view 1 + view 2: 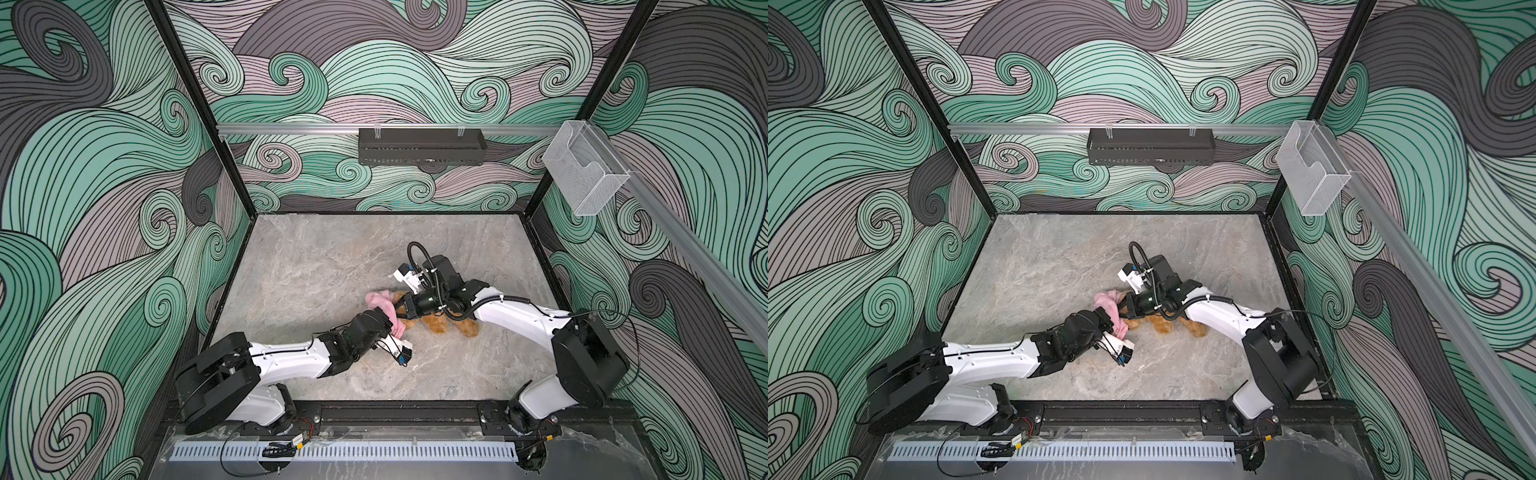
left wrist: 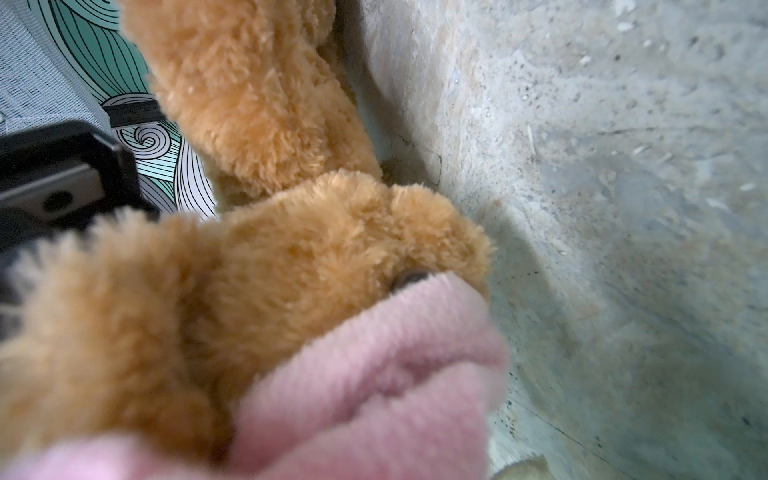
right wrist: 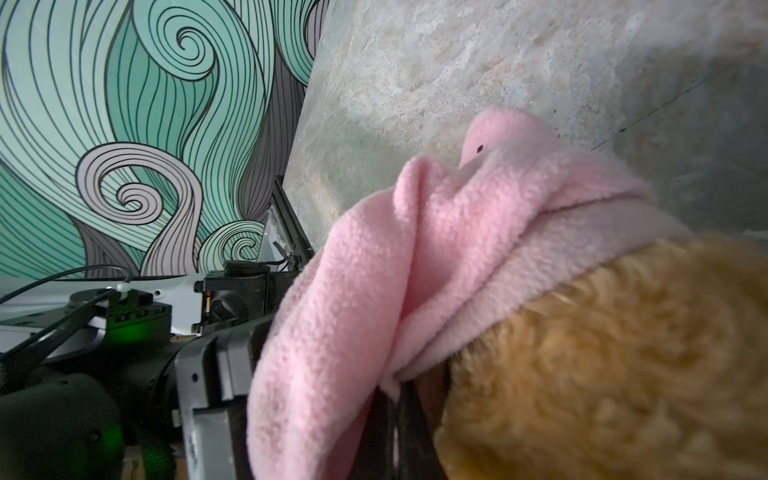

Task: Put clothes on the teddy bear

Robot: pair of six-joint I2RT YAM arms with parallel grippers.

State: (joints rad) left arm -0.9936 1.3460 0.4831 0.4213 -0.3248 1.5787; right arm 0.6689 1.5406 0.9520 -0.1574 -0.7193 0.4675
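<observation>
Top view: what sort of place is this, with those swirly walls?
Probably a robot test booth, not a home: a white-and-black left robot arm and right robot arm mounted on a black front rail, a grey stone-look tabletop, and teal wave-patterned panel walls boxing it in.

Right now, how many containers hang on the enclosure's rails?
2: a black perforated metal tray on the back rail, and a silver-white metal mesh holder on the side rail at the right of both top views. None appears hidden.
</observation>
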